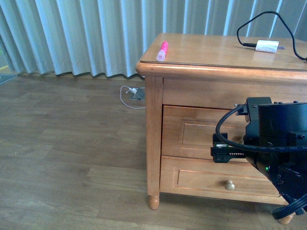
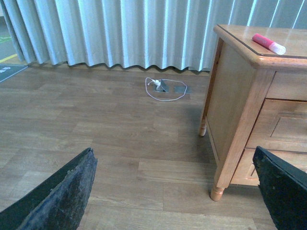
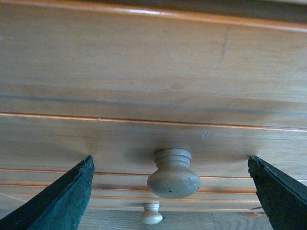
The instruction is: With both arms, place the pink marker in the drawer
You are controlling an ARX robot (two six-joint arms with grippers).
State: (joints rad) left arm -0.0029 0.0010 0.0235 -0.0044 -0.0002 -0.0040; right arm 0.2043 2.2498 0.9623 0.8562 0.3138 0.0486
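Pink marker [image 1: 162, 51] on cabinet top [image 1: 216, 50], well above right pincer [image 3: 170, 160], spread facing drawer knob [image 3: 173, 178], left pincer [image 2: 173, 152] spread

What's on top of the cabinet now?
The pink marker near its left front corner; a white charger with black cable further right. Far right edge is out of frame.

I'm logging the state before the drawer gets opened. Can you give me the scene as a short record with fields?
pink marker: lying on top of the nightstand, near its left edge
drawer: upper one, shut
knob: between the open fingers of the right gripper, not gripped
left gripper: open, empty, over the floor
charger: on the top, right side
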